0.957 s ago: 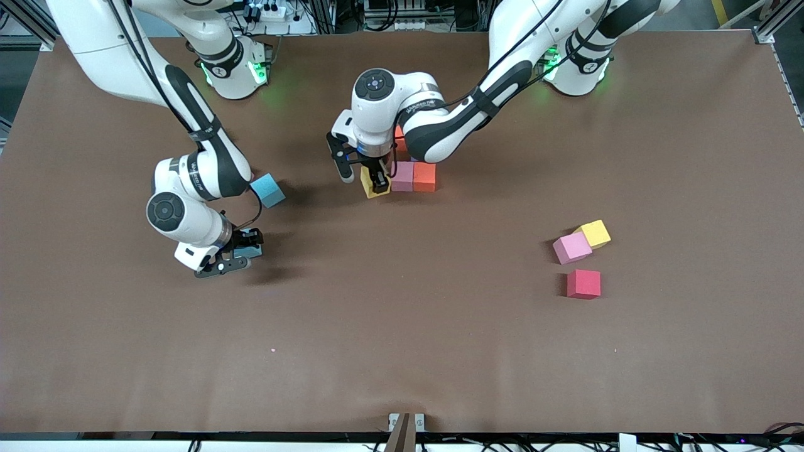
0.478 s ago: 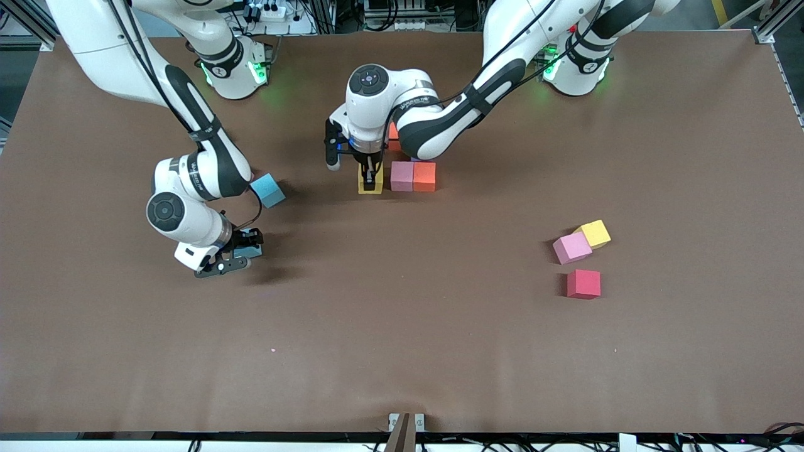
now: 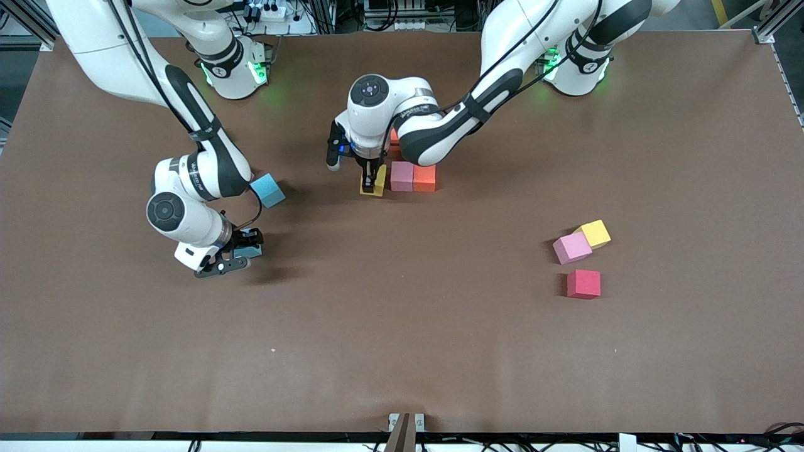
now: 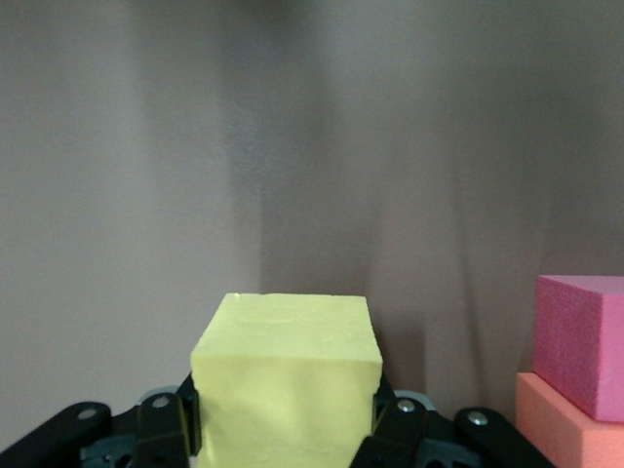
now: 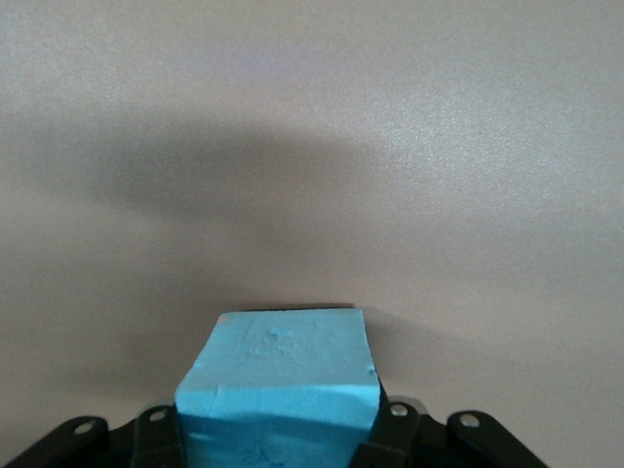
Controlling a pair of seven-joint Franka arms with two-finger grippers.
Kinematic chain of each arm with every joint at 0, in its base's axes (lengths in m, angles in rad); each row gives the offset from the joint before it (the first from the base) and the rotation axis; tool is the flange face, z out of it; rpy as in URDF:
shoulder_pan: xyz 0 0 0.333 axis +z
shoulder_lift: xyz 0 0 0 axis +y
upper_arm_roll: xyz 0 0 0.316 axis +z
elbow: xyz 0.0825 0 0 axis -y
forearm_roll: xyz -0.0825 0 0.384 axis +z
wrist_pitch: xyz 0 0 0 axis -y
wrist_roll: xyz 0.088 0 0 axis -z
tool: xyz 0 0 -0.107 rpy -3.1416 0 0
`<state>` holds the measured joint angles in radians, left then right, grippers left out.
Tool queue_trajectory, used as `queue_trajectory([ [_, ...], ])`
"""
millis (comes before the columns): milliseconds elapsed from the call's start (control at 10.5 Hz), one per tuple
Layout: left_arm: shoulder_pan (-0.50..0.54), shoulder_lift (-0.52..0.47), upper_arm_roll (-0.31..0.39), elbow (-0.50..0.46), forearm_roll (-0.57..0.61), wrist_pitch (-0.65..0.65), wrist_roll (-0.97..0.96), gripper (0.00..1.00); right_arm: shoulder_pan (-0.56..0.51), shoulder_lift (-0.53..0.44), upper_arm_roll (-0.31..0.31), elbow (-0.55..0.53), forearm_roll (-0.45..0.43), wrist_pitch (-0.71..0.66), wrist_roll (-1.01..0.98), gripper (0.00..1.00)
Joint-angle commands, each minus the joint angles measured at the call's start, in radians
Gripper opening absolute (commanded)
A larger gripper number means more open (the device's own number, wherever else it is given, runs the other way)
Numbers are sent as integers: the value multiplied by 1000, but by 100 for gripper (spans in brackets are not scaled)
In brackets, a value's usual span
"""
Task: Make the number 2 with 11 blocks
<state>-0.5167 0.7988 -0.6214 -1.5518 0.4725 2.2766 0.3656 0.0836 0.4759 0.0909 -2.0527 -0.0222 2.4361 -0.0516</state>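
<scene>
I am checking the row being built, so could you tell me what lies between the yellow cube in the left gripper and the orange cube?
In the front view, one pink cube sits between the held yellow cube and the orange cube.

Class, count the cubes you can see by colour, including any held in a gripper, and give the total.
Light blue cubes: 2
Yellow cubes: 2
Pink cubes: 2
Orange cubes: 2, one mostly hidden by the left arm
Red cubes: 1
Total: 9 in view
</scene>
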Motion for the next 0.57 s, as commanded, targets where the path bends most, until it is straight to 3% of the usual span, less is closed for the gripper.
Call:
queue_trajectory([
  [0, -28, 5, 3, 16, -35, -12, 21, 0, 1, -17, 1, -12, -2, -6, 12, 13],
  [478, -34, 11, 3, 9, -48, -57, 13, 0, 1, -17, 1, -12, -2, -5, 12, 13],
])
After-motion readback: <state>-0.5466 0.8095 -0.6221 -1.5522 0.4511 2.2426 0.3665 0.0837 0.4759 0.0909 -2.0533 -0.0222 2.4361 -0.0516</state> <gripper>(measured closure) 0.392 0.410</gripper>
